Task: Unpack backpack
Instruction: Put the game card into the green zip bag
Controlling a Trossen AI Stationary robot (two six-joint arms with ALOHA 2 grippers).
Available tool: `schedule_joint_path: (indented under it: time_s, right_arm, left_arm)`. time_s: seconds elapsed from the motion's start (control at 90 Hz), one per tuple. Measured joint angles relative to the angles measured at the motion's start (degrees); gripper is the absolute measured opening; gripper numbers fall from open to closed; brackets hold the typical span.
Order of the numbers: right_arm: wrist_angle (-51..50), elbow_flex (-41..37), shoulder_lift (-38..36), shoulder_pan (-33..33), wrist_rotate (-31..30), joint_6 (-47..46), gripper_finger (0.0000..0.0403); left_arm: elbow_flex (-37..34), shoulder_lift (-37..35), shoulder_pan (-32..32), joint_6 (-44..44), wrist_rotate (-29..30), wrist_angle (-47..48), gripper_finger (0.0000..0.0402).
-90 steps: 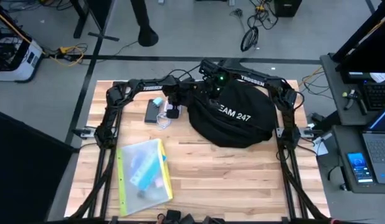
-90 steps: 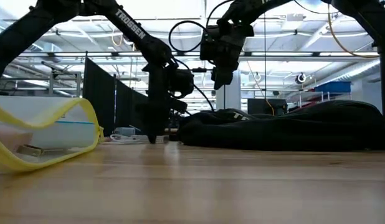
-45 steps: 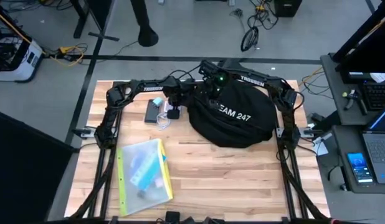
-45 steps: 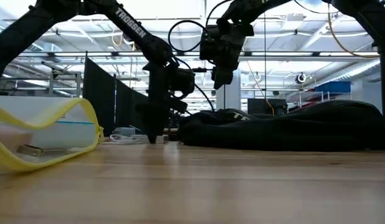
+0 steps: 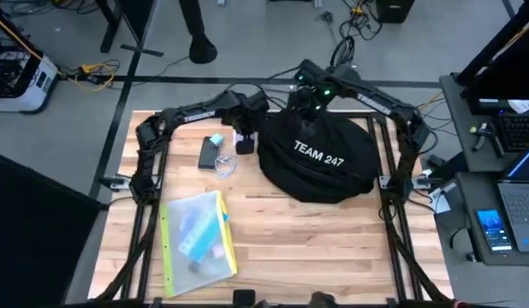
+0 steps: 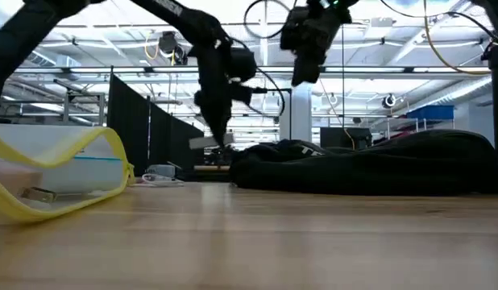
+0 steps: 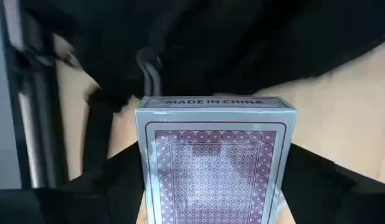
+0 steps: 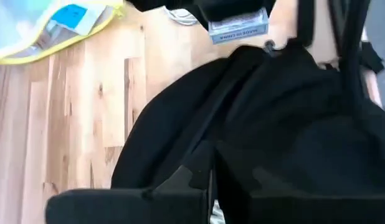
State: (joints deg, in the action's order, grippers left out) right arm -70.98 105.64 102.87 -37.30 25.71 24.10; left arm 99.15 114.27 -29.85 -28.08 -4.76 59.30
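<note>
The backpack (image 5: 320, 162), black with white "TEAM 247" on it, sits slumped on the far right part of the wooden table (image 5: 316, 248). From the low view it looks pretty flat and saggy.

The left gripper (image 5: 245, 141) is up off the table just beside the backpack's left edge, and its jaws are clamped on a sealed deck of playing cards (image 7: 214, 162). You can read "MADE IN CHINA" on the end of the box in the left wrist view, and the purple patterned back shows under the wrap. In the low view the deck (image 6: 210, 142) hangs clear above the tabletop.

The right gripper (image 5: 312, 104) hovers over the far top edge of the backpack, raised well above the fabric. I honestly can't tell whether its jaws are open or closed.

Other stuff on the table: a black rectangular device (image 5: 208, 153) left of the deck with a light blue item (image 5: 216, 139) and a white cable (image 5: 224, 165) next to it, and nearer the front left a clear pouch with a yellow zipper edge (image 5: 197, 239) with some blue things inside.
</note>
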Motion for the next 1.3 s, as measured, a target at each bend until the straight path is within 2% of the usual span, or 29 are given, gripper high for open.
schedule_joint_path:
  time_s: [0.078,0.178,0.322,0.456,0.578,0.689,0.844,0.911,1.3]
  right_arm:
    - [2.0,-5.3,-3.8,-1.4,2.2,-1.3,0.0000]
    - [7.0,-16.8,-10.8,-3.1,10.9,-2.8,0.0000]
    - [26.9,-37.2,-22.2,-2.5,20.3,-8.9,0.0000]
    - [49.6,-52.7,-30.1,0.5,22.4,-16.0,0.0000]
    - [61.0,-61.2,-32.9,2.9,22.2,-20.7,0.0000]
    - [62.9,-64.1,-33.0,4.7,22.2,-19.9,0.0000]
    - [63.1,-64.4,-31.5,5.7,22.0,-15.5,0.0000]
    - [63.1,-64.4,-31.3,5.7,22.0,-15.8,0.0000]
    - [66.2,-64.3,-31.3,5.7,22.0,-16.5,0.0000]
  left_arm:
    - [0.1,-2.7,0.4,2.3,-3.2,-1.3,0.0284]
    - [0.2,-4.9,1.1,6.0,-6.6,-3.1,0.0284]
    - [0.1,-6.4,4.3,14.7,-7.2,-6.2,0.0284]
    - [0.2,-7.1,9.1,25.7,-7.3,-10.5,0.0284]
    - [0.2,-7.2,14.0,33.8,-5.2,-16.6,0.0284]
    - [0.2,-7.2,17.9,39.9,-2.0,-19.7,0.0284]
    - [0.2,-7.2,21.6,45.8,9.1,-20.8,0.0284]
    - [0.2,-7.4,22.2,47.5,12.0,-22.3,0.0284]
    - [0.4,-13.0,22.7,45.7,15.8,-25.5,0.0284]
